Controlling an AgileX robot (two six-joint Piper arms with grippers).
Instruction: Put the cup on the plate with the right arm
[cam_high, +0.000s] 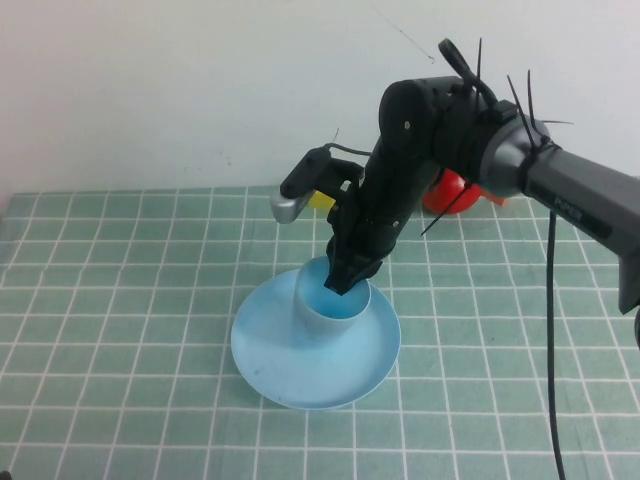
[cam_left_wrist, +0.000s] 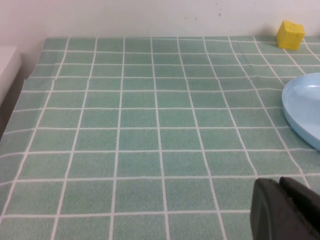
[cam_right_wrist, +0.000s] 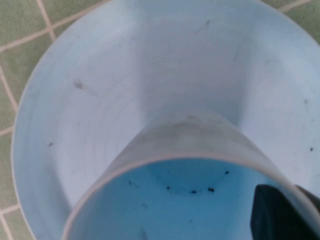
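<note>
1. Holding the cup (cam_high: 330, 305) by its far rim, the right tool (cam_high: 347, 278) is pinched narrow; the cup stands upright on the plate (cam_high: 270, 360), mid-surface.
2. I judge releasing is next: part the jaws gently, then lift straight up so the cup is not tipped.
3. The left tool (cam_left_wrist: 287, 210) hovers low at the left, jaws together, holding nothing.
4. Count: one cup, one plate, one yellow block (cam_left_wrist: 290, 34).
</note>
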